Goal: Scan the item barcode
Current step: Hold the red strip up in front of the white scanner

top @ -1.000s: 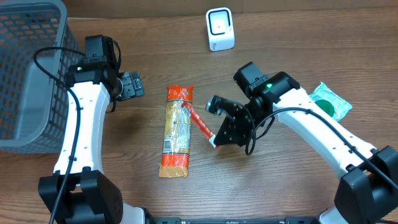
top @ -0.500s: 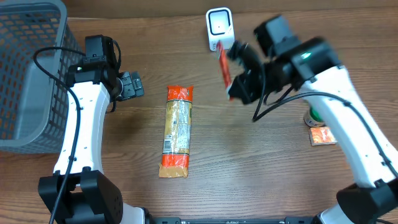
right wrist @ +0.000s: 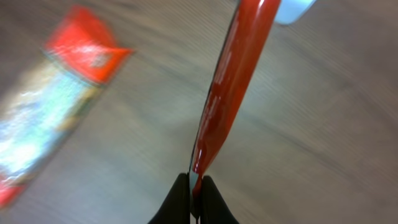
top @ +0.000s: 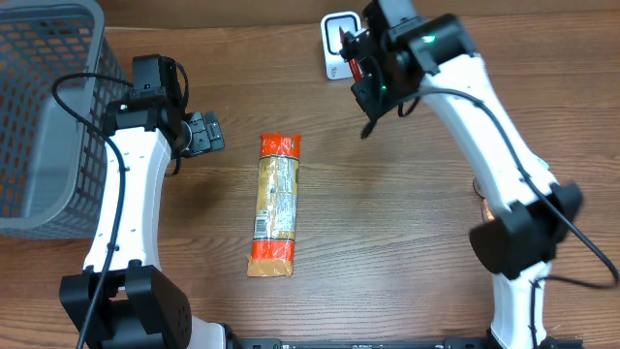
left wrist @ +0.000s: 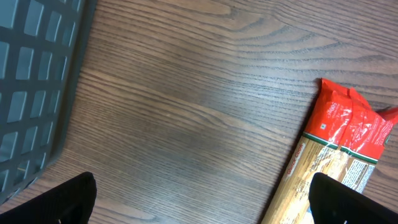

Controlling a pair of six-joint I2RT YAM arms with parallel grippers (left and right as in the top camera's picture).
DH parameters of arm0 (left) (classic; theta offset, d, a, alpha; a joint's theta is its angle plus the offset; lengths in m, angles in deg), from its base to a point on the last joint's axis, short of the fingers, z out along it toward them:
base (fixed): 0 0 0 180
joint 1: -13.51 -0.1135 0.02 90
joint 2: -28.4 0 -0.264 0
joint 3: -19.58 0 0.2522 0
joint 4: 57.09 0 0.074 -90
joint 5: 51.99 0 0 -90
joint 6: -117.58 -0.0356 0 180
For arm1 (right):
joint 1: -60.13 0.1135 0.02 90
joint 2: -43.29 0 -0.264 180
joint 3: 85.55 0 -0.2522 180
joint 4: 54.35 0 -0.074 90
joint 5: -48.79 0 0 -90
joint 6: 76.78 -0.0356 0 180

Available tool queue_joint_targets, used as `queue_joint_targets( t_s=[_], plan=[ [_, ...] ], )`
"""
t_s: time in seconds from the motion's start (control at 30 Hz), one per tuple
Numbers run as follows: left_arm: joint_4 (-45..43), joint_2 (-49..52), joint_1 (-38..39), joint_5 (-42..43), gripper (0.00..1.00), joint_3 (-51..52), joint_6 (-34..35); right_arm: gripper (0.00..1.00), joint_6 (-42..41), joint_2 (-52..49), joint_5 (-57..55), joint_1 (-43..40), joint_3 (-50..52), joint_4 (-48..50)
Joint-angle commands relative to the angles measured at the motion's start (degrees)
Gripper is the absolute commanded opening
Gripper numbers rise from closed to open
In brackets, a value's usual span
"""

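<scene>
Right jaws clenched on thin red foil packet, held just beside small white plastic scanner; left jaws released. Turn barcode face squarely toward scanner window, hold steady.

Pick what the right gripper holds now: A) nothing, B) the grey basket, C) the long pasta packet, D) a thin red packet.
D: the right gripper is pinched shut on a thin red packet, while the long pasta packet lies flat on the table.
</scene>
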Motion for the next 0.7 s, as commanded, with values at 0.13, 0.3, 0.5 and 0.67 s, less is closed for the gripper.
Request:
queue_joint_targets(
  t_s=[0.13,0.3,0.5,0.67],
  plan=[
    [-0.04,0.04,0.39,-0.31,1.0,0.37,-0.5,0.04,8.28,-6.05,-17.27,0.31,-0.44,8.61],
    [-0.04,0.04,0.39,-0.31,1.0,0.35,-0.5,0.04,8.28,-10.29,-26.43,0.66,-0.44,16.59],
    [-0.04,0.04,0.39,-0.31,1.0,0.35,-0.5,0.04,6.71,-12.55,-29.9,0.66,-0.39,23.58],
    [-0.04,0.04,0.39,-0.31,1.0,0.35,-0.5,0.04,3.23,-14.05,-32.26,0.66,-0.39,26.99]
  ],
)
